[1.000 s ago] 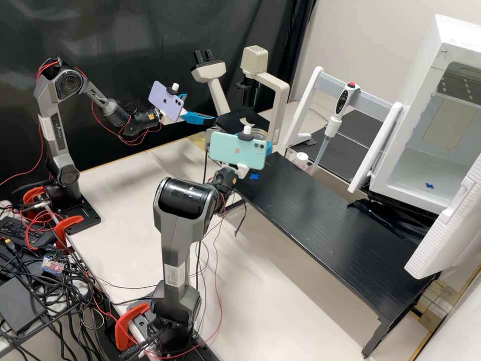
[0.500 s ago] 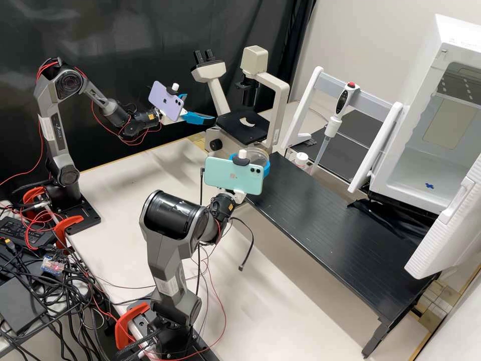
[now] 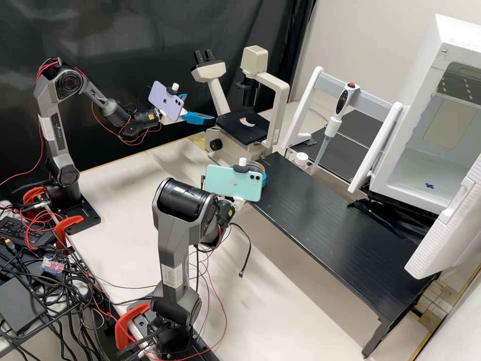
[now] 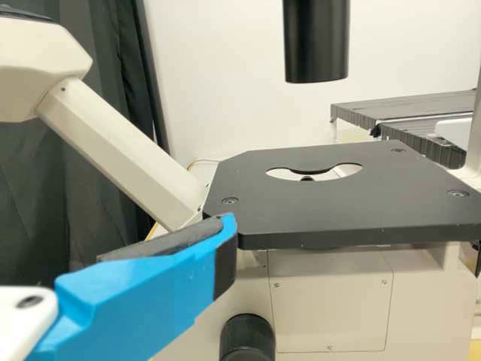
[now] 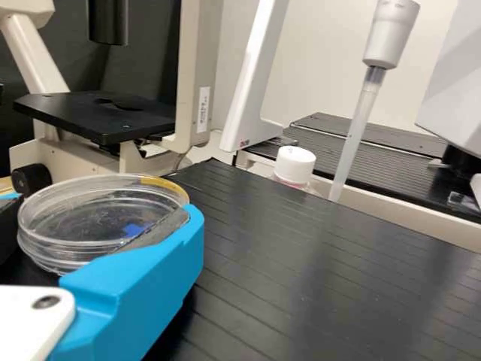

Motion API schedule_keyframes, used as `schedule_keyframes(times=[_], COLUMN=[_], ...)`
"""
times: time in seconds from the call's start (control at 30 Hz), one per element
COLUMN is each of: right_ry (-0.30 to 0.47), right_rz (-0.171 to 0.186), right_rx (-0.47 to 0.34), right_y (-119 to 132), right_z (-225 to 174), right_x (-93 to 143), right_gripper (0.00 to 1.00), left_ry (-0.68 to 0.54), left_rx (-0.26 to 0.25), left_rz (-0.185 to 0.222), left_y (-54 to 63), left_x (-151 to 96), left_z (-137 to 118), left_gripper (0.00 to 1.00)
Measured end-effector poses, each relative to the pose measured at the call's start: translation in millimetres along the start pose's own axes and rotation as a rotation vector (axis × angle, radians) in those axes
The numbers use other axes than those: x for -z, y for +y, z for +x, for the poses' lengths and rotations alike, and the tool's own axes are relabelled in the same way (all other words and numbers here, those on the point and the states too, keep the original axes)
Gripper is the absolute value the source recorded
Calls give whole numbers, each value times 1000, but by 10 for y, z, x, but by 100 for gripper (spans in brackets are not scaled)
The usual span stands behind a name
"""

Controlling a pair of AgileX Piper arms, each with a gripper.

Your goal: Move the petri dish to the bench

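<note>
In right pincer, one petri dish — gripped.

Seen from where I stand: black curtain, creased, behind the counter's far edge; beside it, 1 plain off-white wall. Counter pale, smooth. On it, 1 black ribbed bench, dull sheen. Tan squares beyond the counter's edge. Light diffuse, shadows soft.
</note>
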Motion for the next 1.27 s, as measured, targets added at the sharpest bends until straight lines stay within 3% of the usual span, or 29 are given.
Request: schedule_keyframes(times=[0.03, 0.07, 0.5, 0.67, 0.87, 1.0, 1.1, 1.27], right_ry=[0, 0, -5, 11, 99, 183, 244, 237], right_rz=[0, 4, 9, -18, -49, -37, 2, 78], right_rx=[0, -3, -14, -44, -217, -389, -532, -625], right_y=[-3, -5, 4, 75, 398, 635, 823, 966], right_z=[2, -3, -48, -174, -543, -825, -1026, -1112], right_x=[-2, -10, -49, -25, 86, 210, 276, 213], right_gripper=[0, 100, 100, 100, 100, 100, 100, 100], left_ry=[0, 0, 0, 0, 0, 0, 0, 0], left_rx=[0, 0, 0, 0, 0, 0, 0, 0], left_rz=[0, 0, 0, 0, 0, 0, 0, 0], left_y=[0, 0, 0, 0, 0, 0, 0, 0], left_x=[0, 0, 0, 0, 0, 0, 0, 0], left_z=[0, 0, 0, 0, 0, 0, 0, 0], left_gripper=[100, 100, 100, 100, 100, 100, 100, 100])
